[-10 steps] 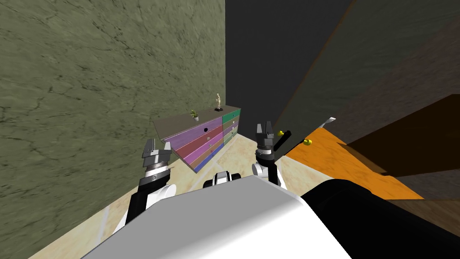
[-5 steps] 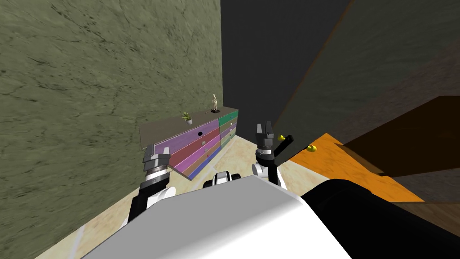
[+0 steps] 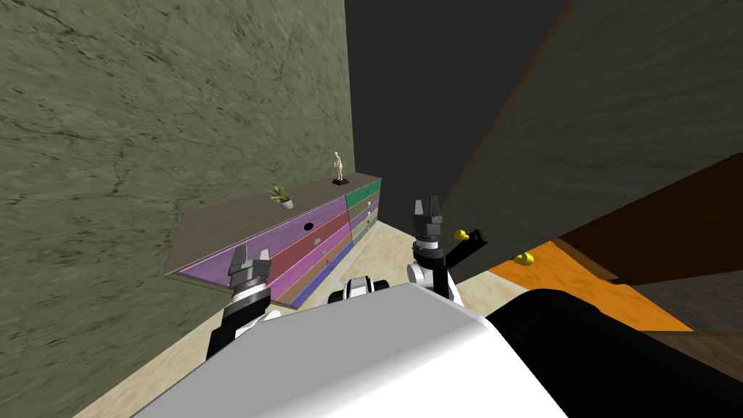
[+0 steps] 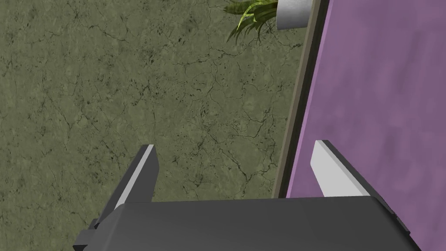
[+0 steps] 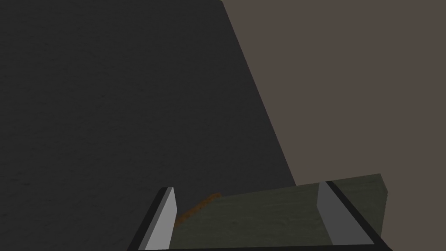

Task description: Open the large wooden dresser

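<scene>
Olive cracked wall (image 3: pixel 109 145) is taking up the far L. The dresser (image 3: pixel 305 234) is standing against it, long & low w/ a grey-brown top. Its drawer fronts are running in stripes: purple, red, pink, blue on the wide section, green & tan on the narrow R section by the dark wall (image 3: pixel 421 94). The fronts are sitting flush, as far as I can tell.

L gripper (image 3: pixel 251 254) is hanging in front of the dresser's near L end, level w/ the purple front (image 3: pixel 290 231). In the L wrist view, L gripper (image 4: pixel 233 144) is spread wide & holding nothing. One finger is lying over the wall (image 4: pixel 109 87), the other over the purple front (image 4: pixel 379 96), w/ the dresser's top edge running between them.

Potted plant (image 3: pixel 280 195) is sitting mid-top, w/ a small figurine (image 3: pixel 338 167) farther along twd the R end.

R gripper (image 3: pixel 427 203) is pointing up near the dark wall, well apart from the dresser. In the R wrist view, R gripper (image 5: pixel 246 185) is also wide open & empty. To its R, 2 yellow knobs (image 3: pixel 460 234) are showing beside an orange panel (image 3: pixel 573 279).
</scene>
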Available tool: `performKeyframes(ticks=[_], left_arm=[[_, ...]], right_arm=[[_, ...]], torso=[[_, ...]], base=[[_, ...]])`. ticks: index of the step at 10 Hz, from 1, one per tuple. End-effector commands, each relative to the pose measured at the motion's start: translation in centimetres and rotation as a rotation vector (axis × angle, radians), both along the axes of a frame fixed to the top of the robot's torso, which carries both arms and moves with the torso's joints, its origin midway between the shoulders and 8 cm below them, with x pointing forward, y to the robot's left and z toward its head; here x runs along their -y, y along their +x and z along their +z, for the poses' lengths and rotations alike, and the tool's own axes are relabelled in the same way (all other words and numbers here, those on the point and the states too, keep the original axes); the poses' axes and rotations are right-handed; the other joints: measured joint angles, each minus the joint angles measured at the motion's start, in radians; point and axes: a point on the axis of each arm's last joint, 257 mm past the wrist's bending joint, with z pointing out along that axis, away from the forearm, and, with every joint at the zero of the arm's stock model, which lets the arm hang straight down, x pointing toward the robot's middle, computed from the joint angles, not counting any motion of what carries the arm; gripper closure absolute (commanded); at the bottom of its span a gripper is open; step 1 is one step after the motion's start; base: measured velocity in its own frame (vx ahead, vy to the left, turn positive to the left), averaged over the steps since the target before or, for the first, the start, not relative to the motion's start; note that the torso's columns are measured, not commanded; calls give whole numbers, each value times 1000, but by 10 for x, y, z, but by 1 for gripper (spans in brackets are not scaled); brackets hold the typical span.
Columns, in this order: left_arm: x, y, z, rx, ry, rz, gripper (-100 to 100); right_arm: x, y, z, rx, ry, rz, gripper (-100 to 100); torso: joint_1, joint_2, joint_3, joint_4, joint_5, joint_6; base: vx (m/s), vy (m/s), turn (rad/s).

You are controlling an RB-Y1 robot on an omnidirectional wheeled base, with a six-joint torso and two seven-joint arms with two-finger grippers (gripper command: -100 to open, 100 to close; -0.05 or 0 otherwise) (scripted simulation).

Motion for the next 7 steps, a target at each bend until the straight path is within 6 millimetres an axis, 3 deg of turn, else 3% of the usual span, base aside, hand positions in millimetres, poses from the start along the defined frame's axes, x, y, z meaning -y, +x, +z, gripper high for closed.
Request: performKeyframes(ticks=[1,5,7], left_arm=[[-18,-9,-24,-42,-19,45,-100],[-43,-26,-62,-106,-51,116,-100],[-49,-32,-72,-122,-61,135,-100]], right_arm=[[0,0,0,0,0,0,0],[0,0,0,0,0,0,0],[0,0,0,0,0,0,0]], torso=[[0,1,0,0,0,0],[0,2,1,1,0,0],[1,4,2,1,0,0]], base=[[192,-102,-53],[171,-84,-54],[107,-52,-18]])
